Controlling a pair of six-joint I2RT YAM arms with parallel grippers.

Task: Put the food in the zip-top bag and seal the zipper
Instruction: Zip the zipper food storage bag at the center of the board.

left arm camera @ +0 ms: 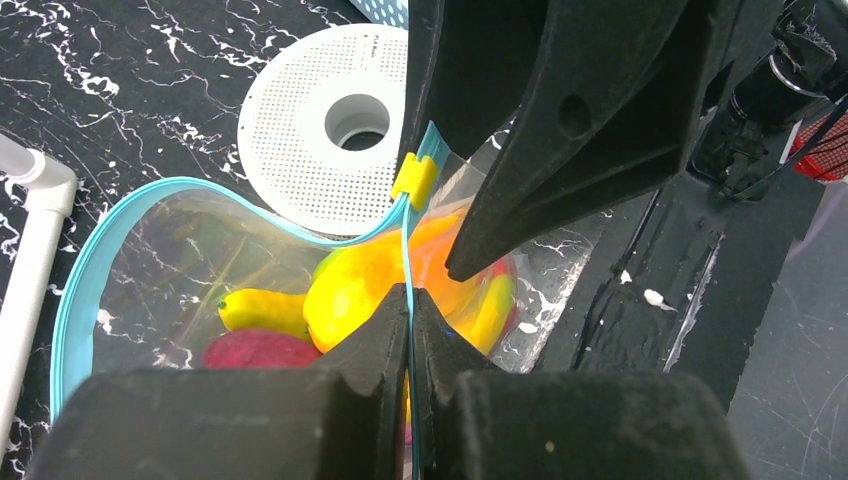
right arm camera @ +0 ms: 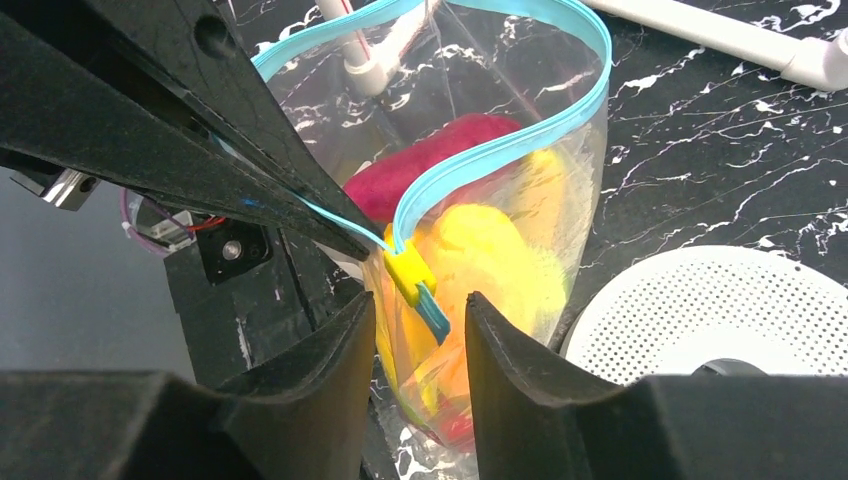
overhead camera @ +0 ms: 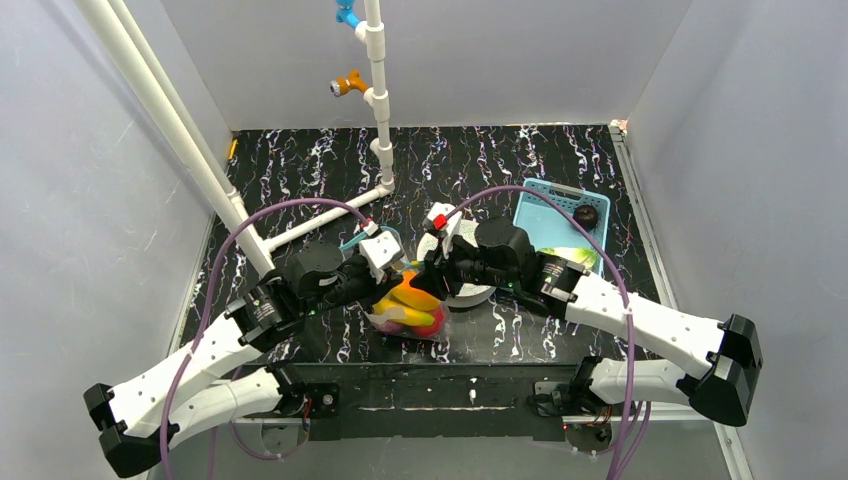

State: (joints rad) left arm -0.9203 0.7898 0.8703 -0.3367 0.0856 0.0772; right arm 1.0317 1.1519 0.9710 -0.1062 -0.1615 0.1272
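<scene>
Between the arms, a clear zip-top bag (right arm camera: pixel 540 90) bulges with food (right arm camera: pixel 480 240). Left gripper (left arm camera: pixel 410 300) pinches its teal zipper (left arm camera: pixel 72 300); right gripper (right arm camera: pixel 420 305) is partly open and closing.

Robot lab: white-walled enclosure (overhead camera: pixel 480 60)

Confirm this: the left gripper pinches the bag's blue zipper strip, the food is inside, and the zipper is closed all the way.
Not closed. The zipper gapes in a wide loop beyond the yellow slider, as the right wrist view shows. The rest holds: the left gripper pinches the strip, food inside the bag.
</scene>
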